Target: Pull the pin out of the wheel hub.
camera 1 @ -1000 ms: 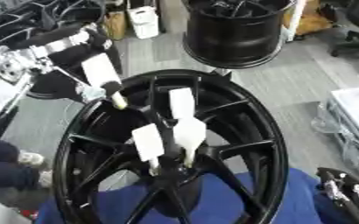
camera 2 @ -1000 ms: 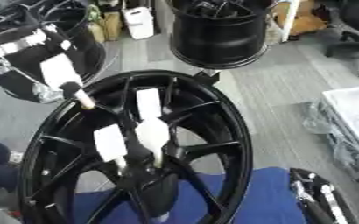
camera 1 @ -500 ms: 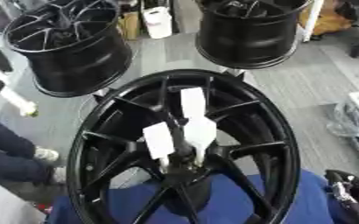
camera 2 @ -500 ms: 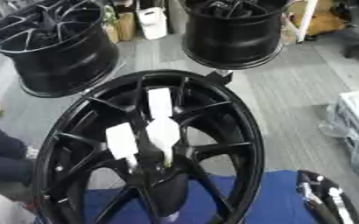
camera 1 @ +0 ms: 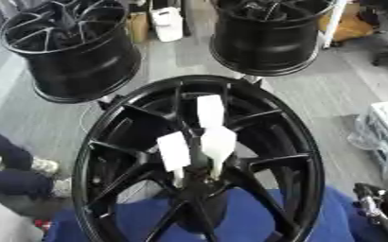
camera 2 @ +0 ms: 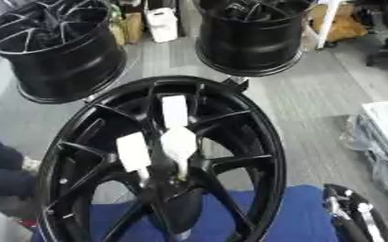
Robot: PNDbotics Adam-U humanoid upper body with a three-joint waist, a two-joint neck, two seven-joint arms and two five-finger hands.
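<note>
Left hand gone from view now; a second ago it was up at the wheel's upper-left rim with a small pale thing at its tips, half a second ago it was out at the left edge. My head also tipped, and two more wheels (camera 1: 73, 52) still show behind.

Wheel hub (camera 1: 199, 182) sits low centre of the big black wheel (camera 1: 309, 156), which stands tilted on a blue cloth (camera 1: 263, 222). Three white tabs on the spokes: one high (camera 1: 210, 109), two lower (camera 1: 218, 144) and (camera 1: 173, 151), each tapering toward the hub. I can't tell which, if any, is the pin; below the lower two, thin pale stems run into the hub, long axis roughly up-down along the spokes.

Right hand (camera 2: 350, 212) shows only as a dark-and-silver sliver at the lower right corner; can't tell if the fingers are curled or straight. It holds nothing I can see.

Key relation: hub lies up and left of the right hand, near, and that's the only hand in frame, so it's nearer. My guess: reach left across the rim, pull out along the stem's axis, away from the hub.
</note>
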